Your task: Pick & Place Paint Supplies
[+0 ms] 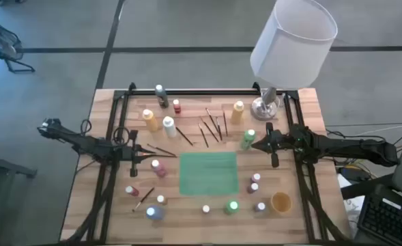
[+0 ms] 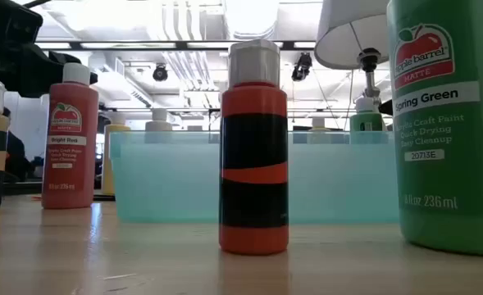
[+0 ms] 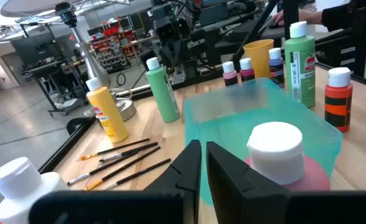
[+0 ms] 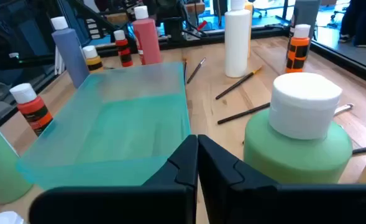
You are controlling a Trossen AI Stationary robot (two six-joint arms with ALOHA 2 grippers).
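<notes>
Hovering either side of the green bin (image 1: 208,173), left gripper (image 1: 148,162) & right gripper (image 1: 256,144) were both closed, holding nothing, beside paint bottles.

A wooden butcher-block table (image 1: 112,205) carries everything here. Dead centre sits a translucent green bin (image 1: 209,172), walls up. Behind it, loose brushes (image 1: 212,127) lie fanned on the wood, with two more brushes (image 1: 158,150) off to the left. Paint bottles stand scattered all round: a yellow bottle (image 1: 148,119) beside a white bottle (image 1: 168,125) at the back left, a green bottle (image 1: 233,206) at the front. A tan cup (image 1: 280,201) sits front right, and a lamp base (image 1: 265,106) at the back.
</notes>
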